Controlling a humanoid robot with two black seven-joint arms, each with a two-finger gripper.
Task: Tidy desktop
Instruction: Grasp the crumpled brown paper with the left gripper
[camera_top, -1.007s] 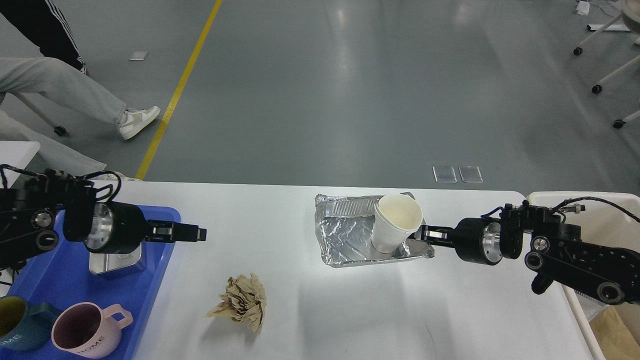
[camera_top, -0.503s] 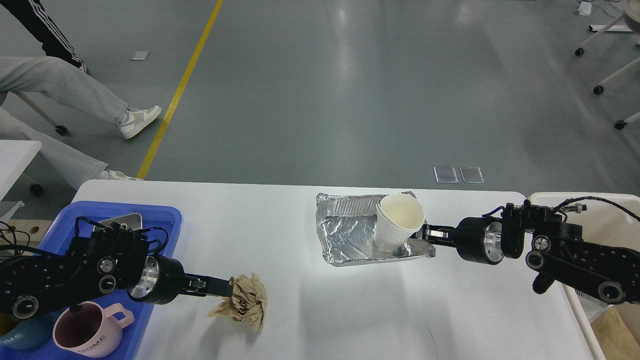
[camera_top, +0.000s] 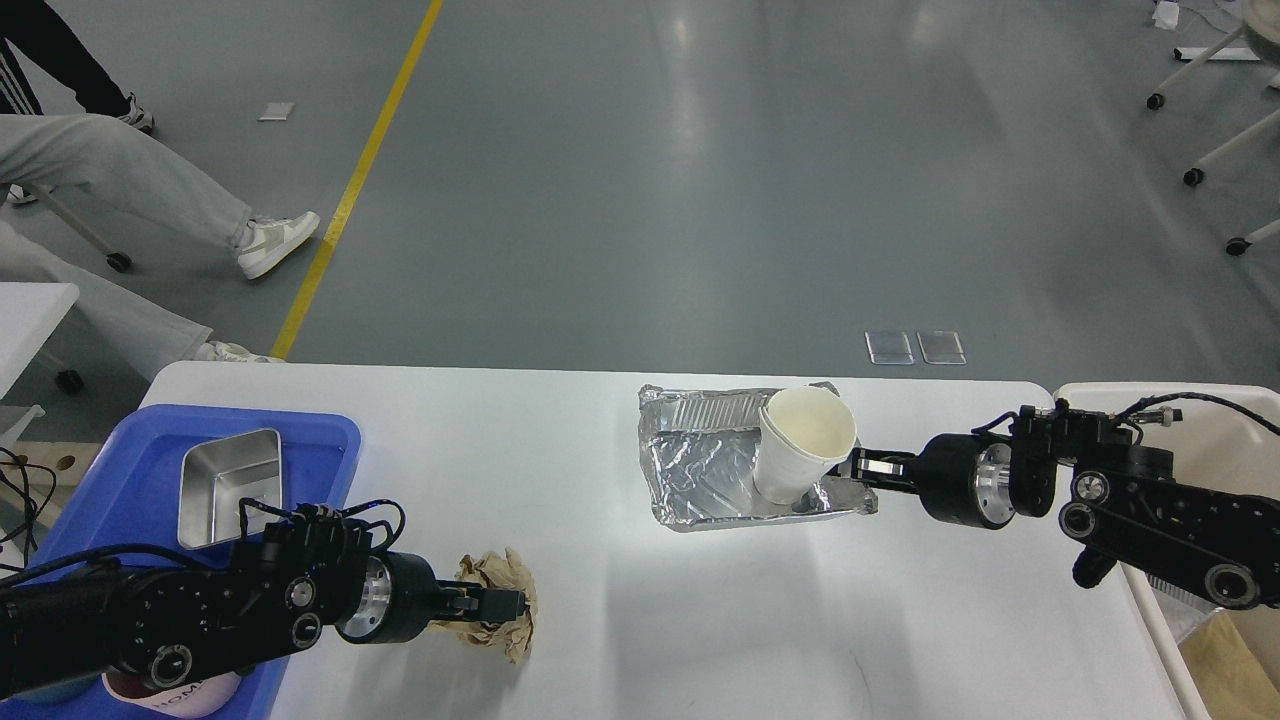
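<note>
The white desktop (camera_top: 700, 620) carries a crumpled brown paper ball (camera_top: 493, 570) at the front left and a crinkled foil tray (camera_top: 700, 460) at the middle back. A white paper cup (camera_top: 803, 450) stands tilted in the tray's right end. My left gripper (camera_top: 505, 605) lies low over the paper ball; its dark fingers cannot be told apart. My right gripper (camera_top: 858, 470) reaches in from the right and is shut on the foil tray's right rim, just beside the cup.
A blue plastic tray (camera_top: 330, 440) at the left edge holds a metal box (camera_top: 228, 485) and a pink mug (camera_top: 150, 695) mostly hidden by my left arm. A cream-white bin (camera_top: 1220, 400) stands off the table's right edge. A person's legs are on the floor, far left.
My left arm swung down from above the blue tray to the paper ball and now covers it. My right gripper drew the foil tray and cup slightly to the right.
</note>
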